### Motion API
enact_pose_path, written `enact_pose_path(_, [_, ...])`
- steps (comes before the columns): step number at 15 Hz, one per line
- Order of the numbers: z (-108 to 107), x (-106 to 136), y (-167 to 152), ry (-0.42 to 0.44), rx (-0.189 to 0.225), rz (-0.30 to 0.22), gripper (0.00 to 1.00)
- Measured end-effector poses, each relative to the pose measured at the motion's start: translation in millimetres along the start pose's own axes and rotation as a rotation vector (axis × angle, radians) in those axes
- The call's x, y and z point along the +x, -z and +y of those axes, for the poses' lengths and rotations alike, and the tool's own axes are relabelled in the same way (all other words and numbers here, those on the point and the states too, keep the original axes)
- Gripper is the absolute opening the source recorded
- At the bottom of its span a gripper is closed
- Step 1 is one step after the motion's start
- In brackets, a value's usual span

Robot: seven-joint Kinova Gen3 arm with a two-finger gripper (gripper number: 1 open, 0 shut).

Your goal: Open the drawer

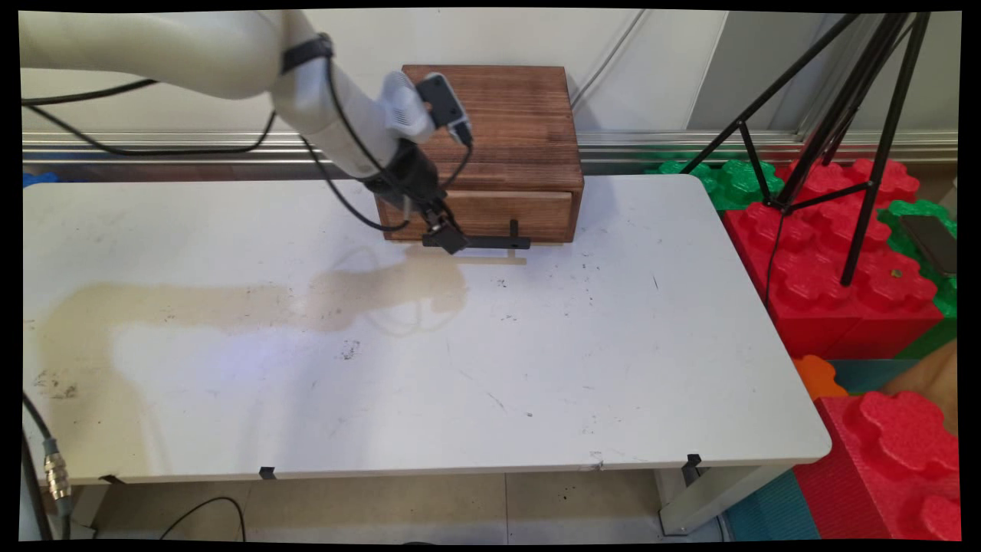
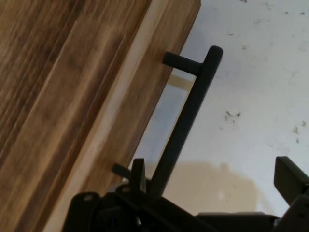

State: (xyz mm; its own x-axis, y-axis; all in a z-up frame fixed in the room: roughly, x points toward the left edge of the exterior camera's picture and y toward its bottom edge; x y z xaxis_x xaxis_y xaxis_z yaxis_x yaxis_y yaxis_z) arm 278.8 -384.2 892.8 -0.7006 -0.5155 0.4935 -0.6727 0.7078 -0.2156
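A dark wooden box (image 1: 510, 115) stands at the table's far edge, with a drawer (image 1: 521, 213) low in its front. The drawer looks shut and carries a black bar handle (image 1: 494, 243) on two posts. My gripper (image 1: 446, 234) hangs at the handle's left end, well above the table. In the hand view the handle (image 2: 189, 113) runs up from the gripper (image 2: 215, 175), beside the drawer front (image 2: 128, 113). One fingertip (image 2: 138, 170) sits between the bar and the drawer front, the other (image 2: 289, 178) well outside the bar. The gripper is open around the bar, not clamped on it.
The white table (image 1: 536, 368) carries scuffs and the arm's shadow. A black tripod (image 1: 835, 138) stands to the right on red foam blocks (image 1: 835, 268) and green foam blocks (image 1: 728, 180). More red blocks (image 1: 897, 460) lie at the near right. Black cables (image 1: 153, 146) hang from the arm.
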Motion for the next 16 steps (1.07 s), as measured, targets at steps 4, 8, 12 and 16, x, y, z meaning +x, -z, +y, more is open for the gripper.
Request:
enact_pose_path(4, [-2.8,11.1,-26.8,-0.007,-0.004,-0.015,1.0])
enact_pose_path(8, [-3.2,19.3,-53.0,-0.013,-0.016,-0.029,1.0])
enact_pose_path(12, [-2.5,24.9,-78.3,-0.015,-0.033,-0.045,1.0])
enact_pose_path(16, [-1.4,27.5,-97.3,-0.016,-0.049,-0.058,1.0])
